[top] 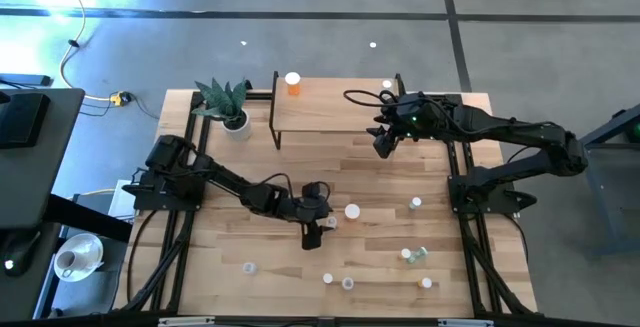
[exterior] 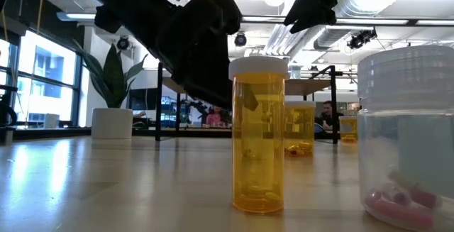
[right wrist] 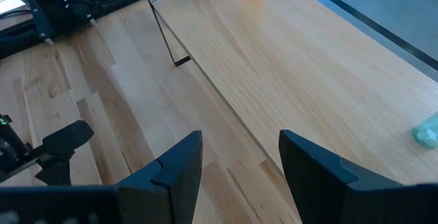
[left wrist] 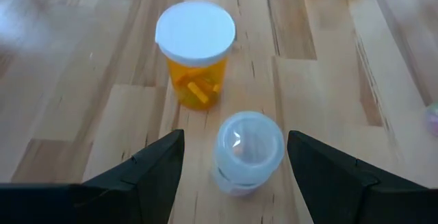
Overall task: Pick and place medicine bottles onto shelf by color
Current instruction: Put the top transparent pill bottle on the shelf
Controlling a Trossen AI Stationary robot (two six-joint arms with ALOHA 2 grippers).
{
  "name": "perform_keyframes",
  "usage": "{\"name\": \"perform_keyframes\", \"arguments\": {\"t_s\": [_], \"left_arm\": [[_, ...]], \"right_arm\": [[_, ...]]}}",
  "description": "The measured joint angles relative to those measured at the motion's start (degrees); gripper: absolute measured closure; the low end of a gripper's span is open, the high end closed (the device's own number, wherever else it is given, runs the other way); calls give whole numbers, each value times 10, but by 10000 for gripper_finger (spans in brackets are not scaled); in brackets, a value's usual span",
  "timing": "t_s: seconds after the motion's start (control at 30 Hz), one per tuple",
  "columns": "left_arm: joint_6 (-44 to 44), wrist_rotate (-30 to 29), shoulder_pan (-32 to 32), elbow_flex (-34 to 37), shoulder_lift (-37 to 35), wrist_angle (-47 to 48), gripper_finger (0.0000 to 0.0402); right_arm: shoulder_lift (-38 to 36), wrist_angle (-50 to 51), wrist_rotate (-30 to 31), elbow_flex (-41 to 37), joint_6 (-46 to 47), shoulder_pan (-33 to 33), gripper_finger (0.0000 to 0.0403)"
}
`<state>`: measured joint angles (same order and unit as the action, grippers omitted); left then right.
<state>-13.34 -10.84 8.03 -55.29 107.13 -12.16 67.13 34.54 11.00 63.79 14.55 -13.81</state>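
We have the left gripper point(left wrist: 236, 166) low over the middle of the table point(top: 300, 287), fingers spread and empty; between them, slightly nearer one finger, stands a clear bottle point(left wrist: 249, 150) upright, cap toward the camera, so its long axis runs vertical and the fingers bracket its sides without touching; just beyond it sits an orange bottle point(left wrist: 196, 51), also upright; the left arm is plainly the nearer one for this pick, in our judgement. The right gripper point(right wrist: 239, 166) hangs over the shelf's point(top: 330, 112) front edge, fingers parted, holding nothing; an orange bottle on the shelf point(top: 293, 83) stands at its far left end. The left wrist view shows the bracketing; the high view shows the clear bottle at the gripper's fingertips and other bottles scattered toward the near right; the low view shows pink pills inside another clear bottle.
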Motion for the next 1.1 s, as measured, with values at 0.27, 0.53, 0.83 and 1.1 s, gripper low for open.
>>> {"name": "perform_keyframes", "arguments": {"t_s": [0.27, 0.53, 0.83, 1.1], "left_arm": [[1, 1, 0, 0, 0, 2, 162], [11, 12, 0, 0, 0, -2, 198], [16, 16, 0, 0, 0, -2, 237], [16, 28, 0, 0, -1, -2, 271]], "right_arm": [[0, 0, 0, 0, 0, 0, 217], [0, 0, 0, 0, 0, 0, 217], [0, 0, 0, 0, 0, 0, 217], [0, 0, 0, 0, 0, 0, 217]]}}
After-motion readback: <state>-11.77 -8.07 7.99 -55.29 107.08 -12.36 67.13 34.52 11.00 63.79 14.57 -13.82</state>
